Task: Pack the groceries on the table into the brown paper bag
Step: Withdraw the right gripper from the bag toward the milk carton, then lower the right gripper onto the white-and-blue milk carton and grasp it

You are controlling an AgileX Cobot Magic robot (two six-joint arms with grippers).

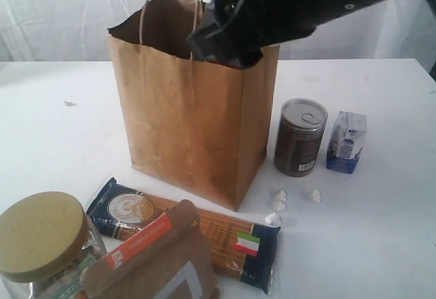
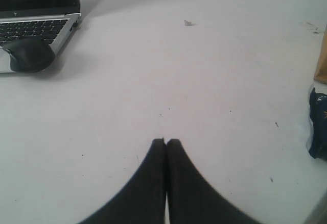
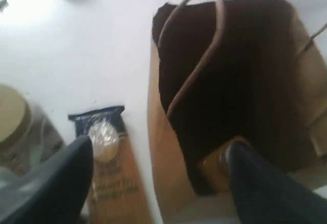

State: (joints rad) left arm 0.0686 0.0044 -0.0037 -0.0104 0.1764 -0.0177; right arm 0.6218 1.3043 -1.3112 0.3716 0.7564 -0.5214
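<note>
The brown paper bag (image 1: 191, 115) stands upright mid-table. My right gripper (image 1: 221, 40) hangs open over its mouth and holds nothing. In the right wrist view the gripper (image 3: 159, 146) straddles the bag's wall (image 3: 168, 173). One finger is outside the bag, above the spaghetti pack (image 3: 110, 178). The other is inside, beside a blurred yellowish bottle (image 3: 212, 170) low in the bag. On the table (image 1: 381, 231) are the dark can (image 1: 300, 137), blue-white carton (image 1: 346, 142), spaghetti pack (image 1: 204, 234), orange-labelled pouch (image 1: 160, 265) and gold-lidded jar (image 1: 42, 241). My left gripper (image 2: 166, 141) is shut over bare table.
Small white crumbs (image 1: 279, 197) lie beside the bag, in front of the can. In the left wrist view a laptop (image 2: 38, 15) and a black mouse (image 2: 28, 54) sit at the table's far corner. The spaghetti pack's blue end (image 2: 319, 127) shows at that view's edge.
</note>
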